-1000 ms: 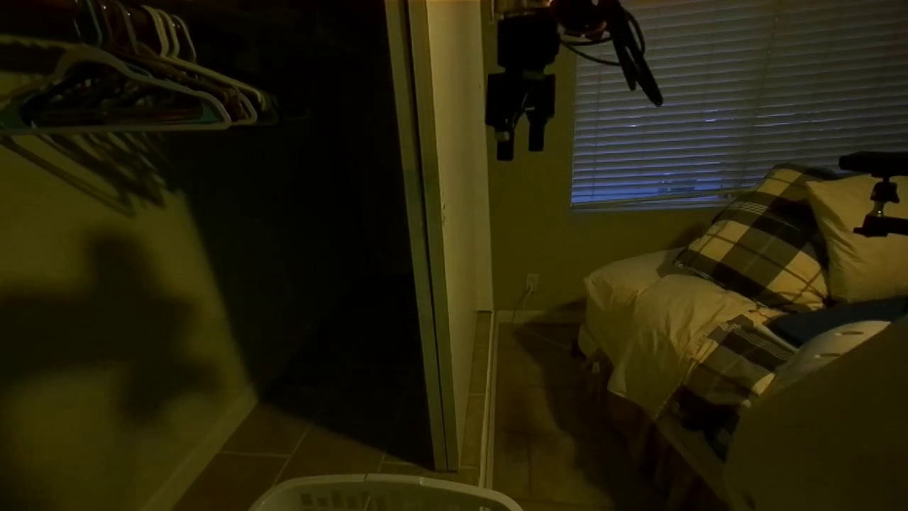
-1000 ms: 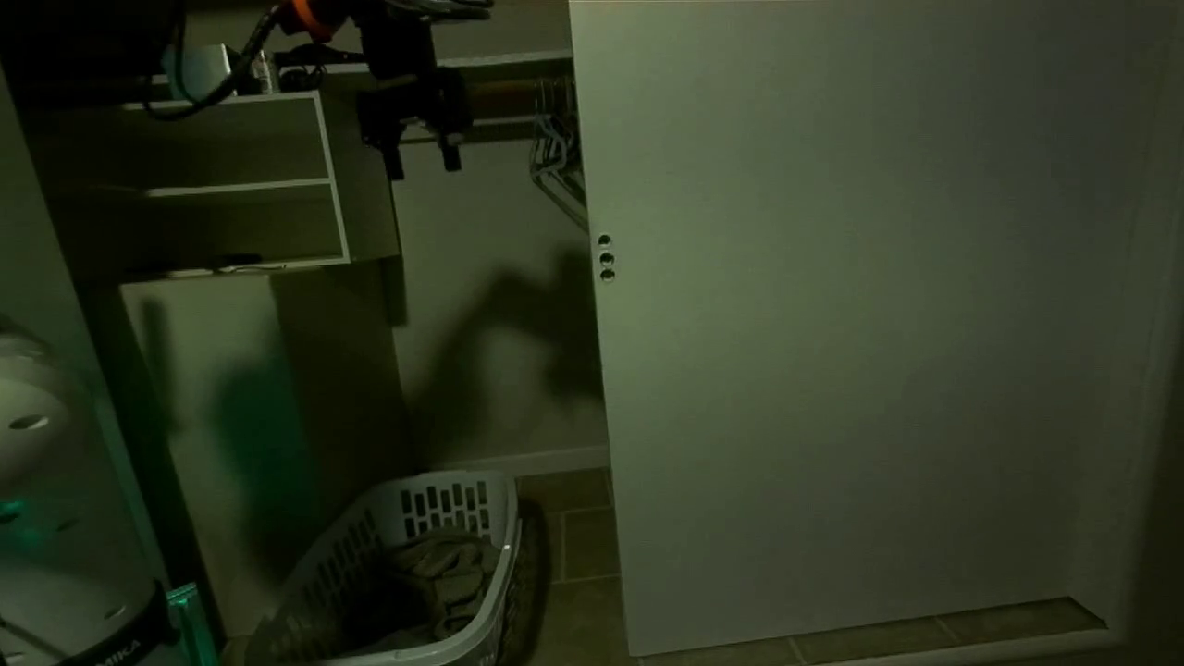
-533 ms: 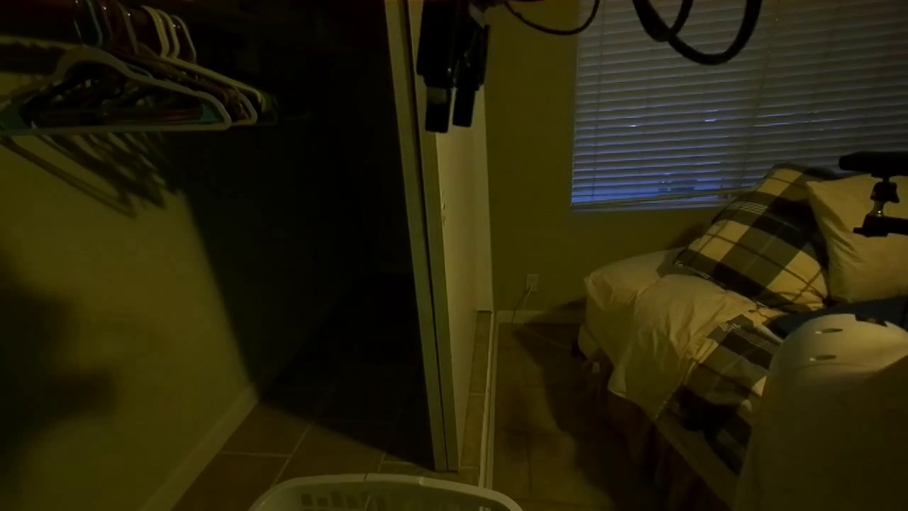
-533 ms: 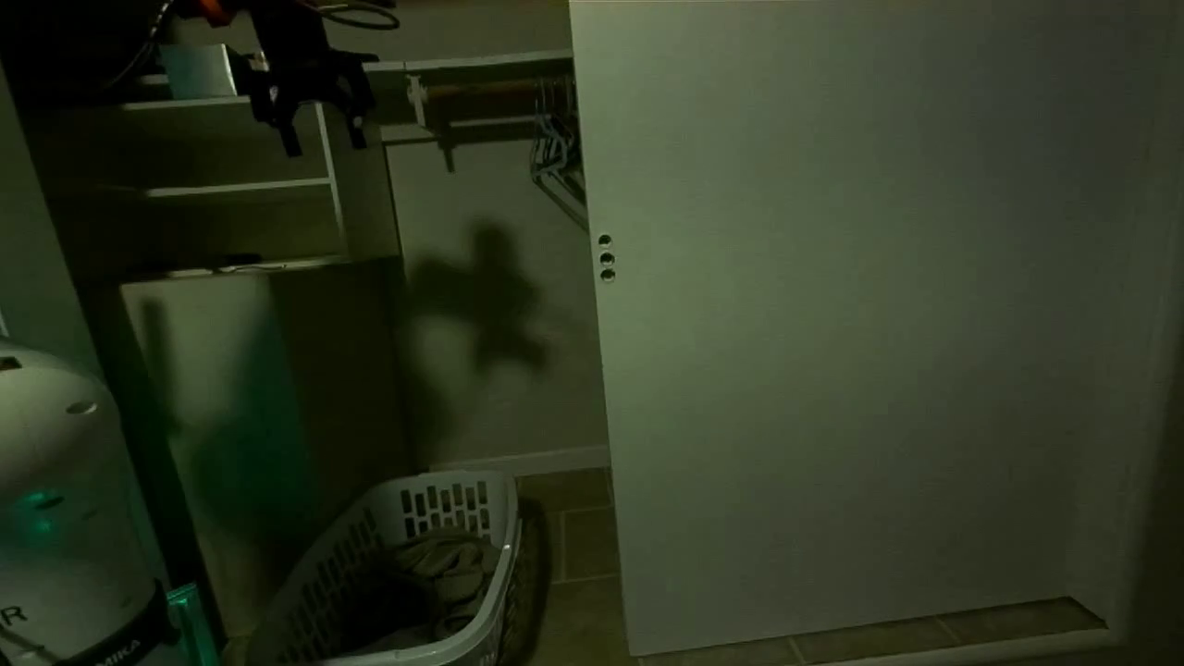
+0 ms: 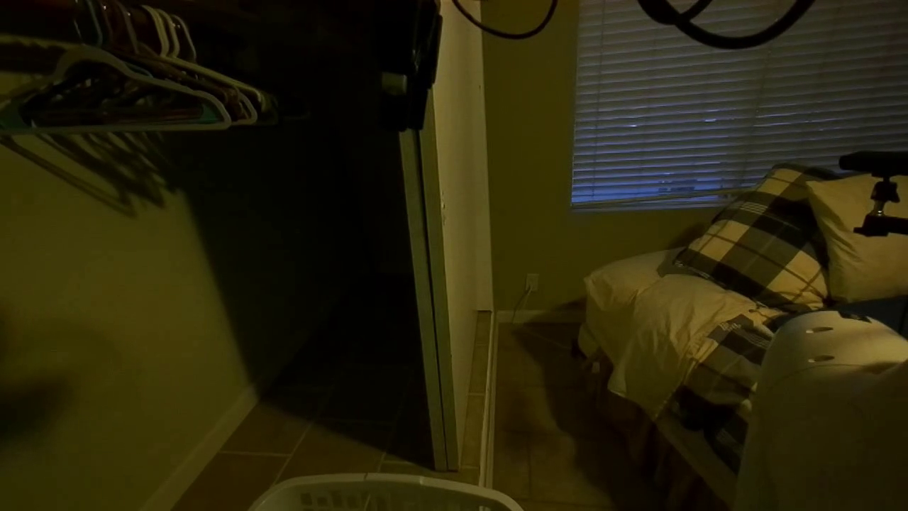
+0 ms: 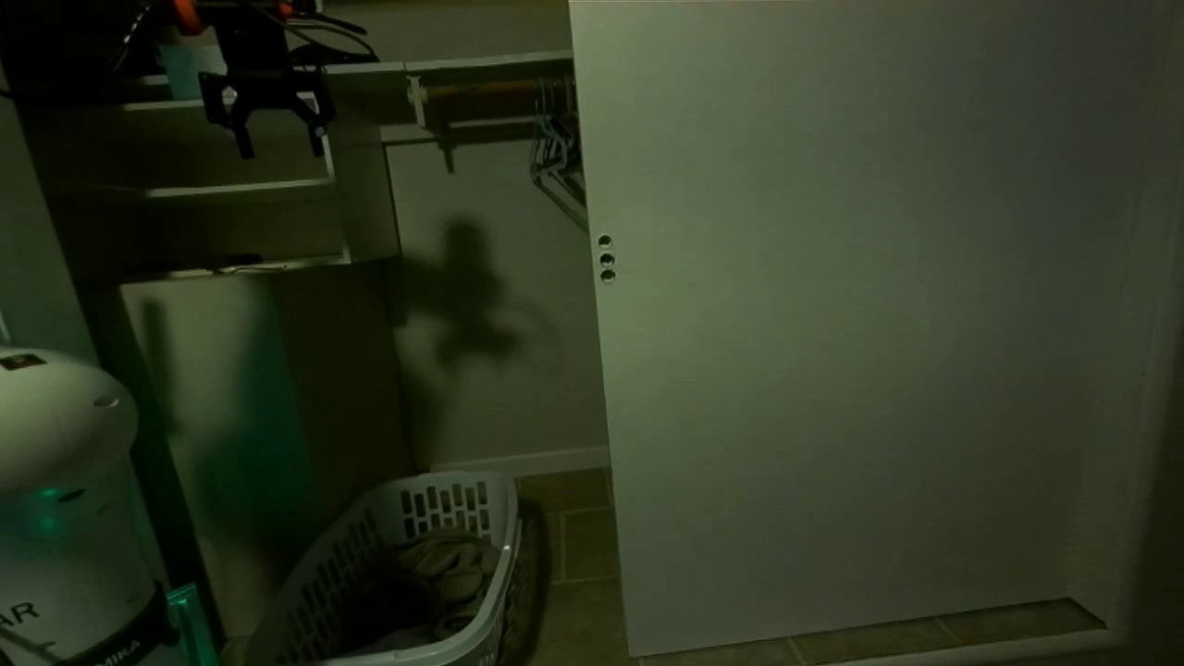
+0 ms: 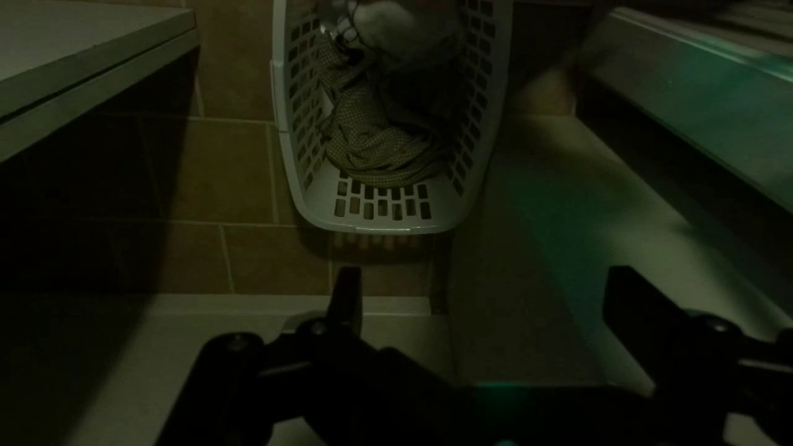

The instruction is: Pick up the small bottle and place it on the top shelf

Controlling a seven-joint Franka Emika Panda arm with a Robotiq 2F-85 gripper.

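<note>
- Gripper [image 7: 489, 297] is wide open, nothing between the fingers.
- Can't find the bottle in any view, sorry. In an exterior view the gripper covers part of the cubby [image 6: 365, 203], just right of the box [image 6: 190, 74], so it could be hiding back there. Only a guess.
- Looks to me like we're lining up for the pick, no grab made yet.
- Fingertips point down and look lower than the cubby's top edge. I'd go up first, then left or farther in, or they may clip it.
- Keep the jaws wide until there's a finger on each side, then squeeze gently. A small bottle probably tips if one finger nudges it.
- Leave the box some room and watch the cable [image 5: 731, 41] for snags.
- It's dark, so go slow.
- Target might be the long shelf [image 6: 490, 61] at far right of the cubby, can't tell for sure.
- Basket [image 7: 396, 228] with clothes [image 7: 375, 145] sits below, so a drop could end up in there.
</note>
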